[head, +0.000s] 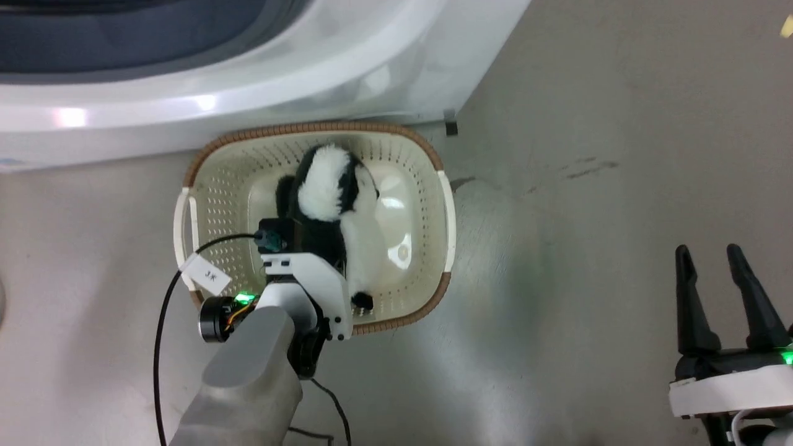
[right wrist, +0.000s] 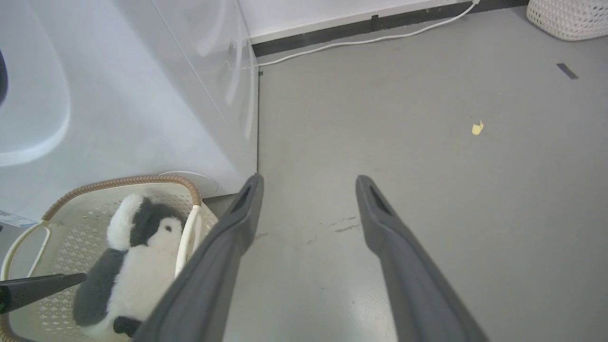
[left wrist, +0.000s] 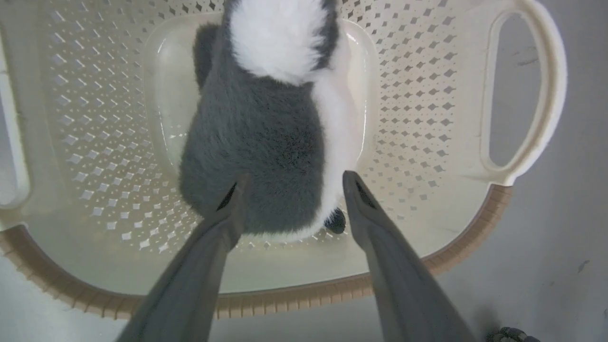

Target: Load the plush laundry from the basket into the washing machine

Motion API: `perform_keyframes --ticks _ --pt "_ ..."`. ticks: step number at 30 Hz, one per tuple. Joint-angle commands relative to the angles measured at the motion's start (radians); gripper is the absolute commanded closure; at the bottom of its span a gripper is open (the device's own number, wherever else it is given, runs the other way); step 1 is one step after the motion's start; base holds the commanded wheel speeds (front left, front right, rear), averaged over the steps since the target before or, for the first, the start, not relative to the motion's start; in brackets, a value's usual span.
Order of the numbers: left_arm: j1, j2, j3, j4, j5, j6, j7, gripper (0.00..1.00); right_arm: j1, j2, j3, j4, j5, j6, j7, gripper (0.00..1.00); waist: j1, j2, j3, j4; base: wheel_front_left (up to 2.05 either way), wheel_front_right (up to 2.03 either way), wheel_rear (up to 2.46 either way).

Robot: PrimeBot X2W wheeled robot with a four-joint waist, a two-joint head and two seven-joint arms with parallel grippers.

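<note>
The plush laundry (head: pixel 337 198), a fluffy black-and-white toy, lies lengthwise in the cream basket (head: pixel 235 186) with the brown rim, on the floor right in front of the washing machine (head: pixel 248 93). In the head view my left arm reaches over the basket's near end and its wrist hides the fingers. My left gripper (left wrist: pixel 294 187) is open, one finger on each side of the plush laundry's (left wrist: pixel 256 142) lower body, just above it. My right gripper (head: pixel 708 251) hangs open over bare floor to the right, holding nothing. The right wrist view shows the plush laundry (right wrist: pixel 137 266) inside the basket (right wrist: pixel 76 194).
The washing machine's white front (right wrist: pixel 118 95) rises directly behind the basket. A black cable with a paper tag (head: pixel 207 274) trails from my left arm. Farther off are a white cord (right wrist: pixel 361 42) along the wall, a woven white bin (right wrist: pixel 570 19) and a yellow scrap (right wrist: pixel 477 127).
</note>
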Motion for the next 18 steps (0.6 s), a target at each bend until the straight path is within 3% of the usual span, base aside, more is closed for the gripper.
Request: perform_keyframes --ticks 1,18 --pt "-0.028 0.001 -0.009 0.020 -0.013 0.005 0.004 0.00 -0.016 0.002 -0.006 -0.009 0.007 -0.001 -0.008 0.00 -0.0001 -0.0001 0.029 0.007 0.00 0.00 0.00" --pt "-0.214 -0.001 -0.118 0.192 -0.149 0.033 0.013 0.00 -0.013 0.001 -0.057 -0.077 0.046 -0.001 -0.016 0.00 -0.0001 -0.0001 0.202 0.007 0.00 0.00 0.00"
